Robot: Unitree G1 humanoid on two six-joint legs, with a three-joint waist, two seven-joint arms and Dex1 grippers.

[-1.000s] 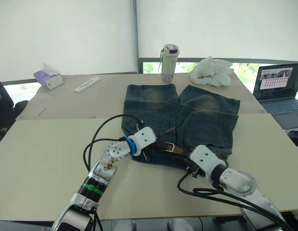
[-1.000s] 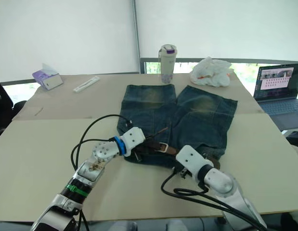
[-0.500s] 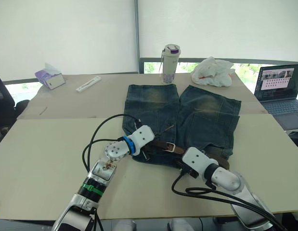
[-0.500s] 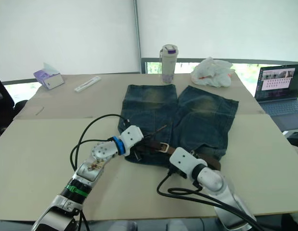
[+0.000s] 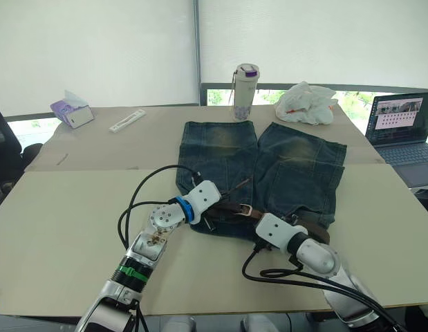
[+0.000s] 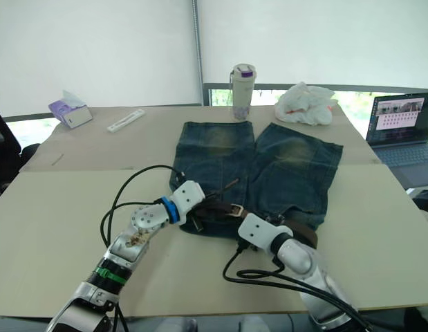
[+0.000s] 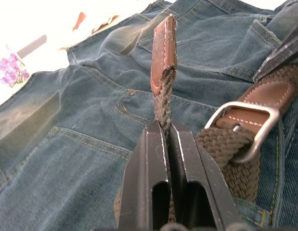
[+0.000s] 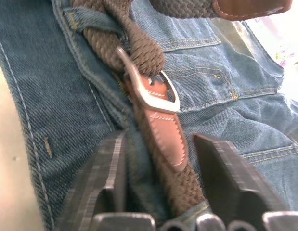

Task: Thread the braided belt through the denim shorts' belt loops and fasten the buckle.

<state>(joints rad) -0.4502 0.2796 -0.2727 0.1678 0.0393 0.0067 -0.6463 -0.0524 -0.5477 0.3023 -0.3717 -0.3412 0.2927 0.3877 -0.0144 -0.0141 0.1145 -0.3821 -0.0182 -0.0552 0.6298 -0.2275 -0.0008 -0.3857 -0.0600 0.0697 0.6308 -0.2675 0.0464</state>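
Leftward along the waistband went the right pincer (image 8: 161, 168) over the last second, sliding from the shorts' right side toward the buckle (image 5: 245, 209), while the left pincer (image 7: 165, 139) stayed put. The denim shorts (image 5: 296, 166) lay flat in the middle of the counter (image 5: 61, 207), legs toward the far edge, faded yellowish patches on both legs, waistband toward the near edge. The braided belt (image 7: 221, 149), olive-brown weave with tan leather ends, ran along that waistband, its silver frame buckle resting near the middle. The left pincer was pressed together on the belt's woven tail just below its leather tip (image 7: 163, 53), which stood upright over the denim. The right pincer was spread, one finger on each side of the strap and a leather tab behind the buckle, low over the waistband. A bottle (image 5: 243, 91) and a crumpled white bag (image 5: 305, 102) sat by the far edge, a laptop (image 5: 402, 128) at the right edge.
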